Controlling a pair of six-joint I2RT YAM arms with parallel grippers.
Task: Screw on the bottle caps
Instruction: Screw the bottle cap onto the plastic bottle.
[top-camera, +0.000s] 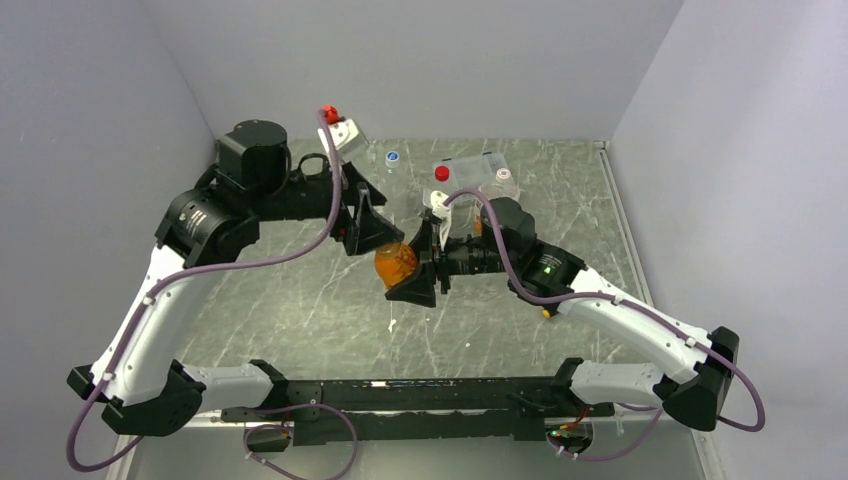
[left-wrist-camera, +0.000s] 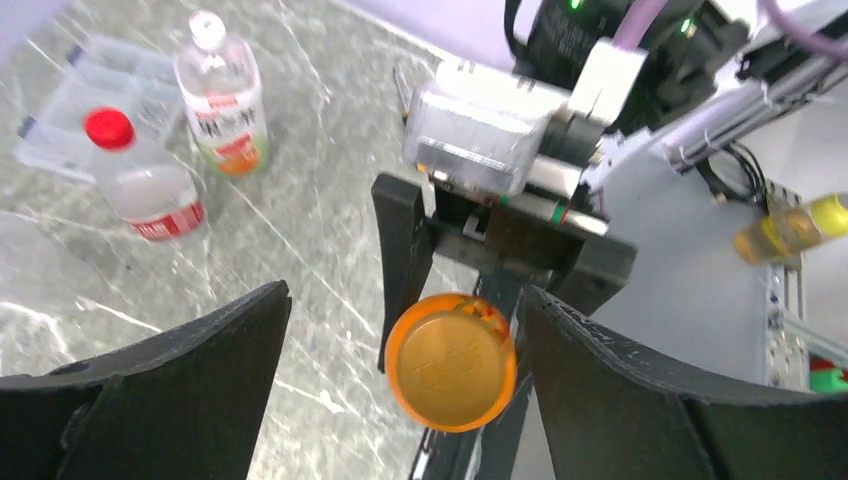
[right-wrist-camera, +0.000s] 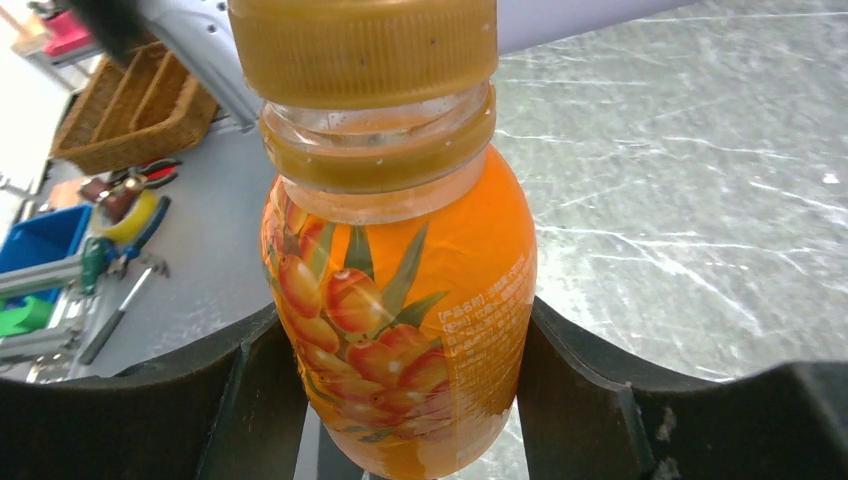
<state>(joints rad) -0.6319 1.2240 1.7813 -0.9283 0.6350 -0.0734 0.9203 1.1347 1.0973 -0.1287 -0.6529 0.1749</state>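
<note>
Right tool (right-wrist-camera: 400, 400) clamps capped orange bottle (right-wrist-camera: 400, 290).

Overhead; wrist close-ups (shared bottle (right-wrist-camera: 400, 330))

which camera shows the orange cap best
Right wrist: the orange cap fills the top of the frame, side-on, on the neck of the bottle. Left wrist shows only its round top face. Top external: too small to make out.
</note>
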